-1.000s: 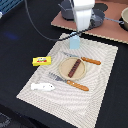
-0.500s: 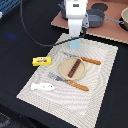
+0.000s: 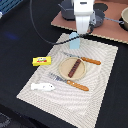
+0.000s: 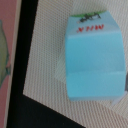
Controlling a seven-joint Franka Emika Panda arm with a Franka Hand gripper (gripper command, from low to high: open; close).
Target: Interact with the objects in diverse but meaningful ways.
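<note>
The pale-blue faceted block (image 3: 73, 36) is a small carton with "MILK" printed on it. It fills the wrist view (image 4: 95, 55), lying over the woven mat. My gripper (image 3: 80, 23) hangs right at it near the mat's far edge, and the fingers do not show clearly. A flat yellow packet (image 3: 41, 61) lies at the mat's edge on the exterior view's left. On the tan plate (image 3: 64, 71) rests the dark-brown stick (image 3: 74, 68). The small white oblong piece (image 3: 42, 86) sits near the mat's front corner.
An orange-handled knife (image 3: 86, 60) and fork (image 3: 72, 83) flank the plate on the beige mat (image 3: 102, 85). Grey pots (image 3: 100, 15) stand on a brown board behind the arm. A black cable (image 3: 40, 32) curves over the dark table.
The arm has shifted slightly toward the exterior view's right above the blue block. The other objects have not moved.
</note>
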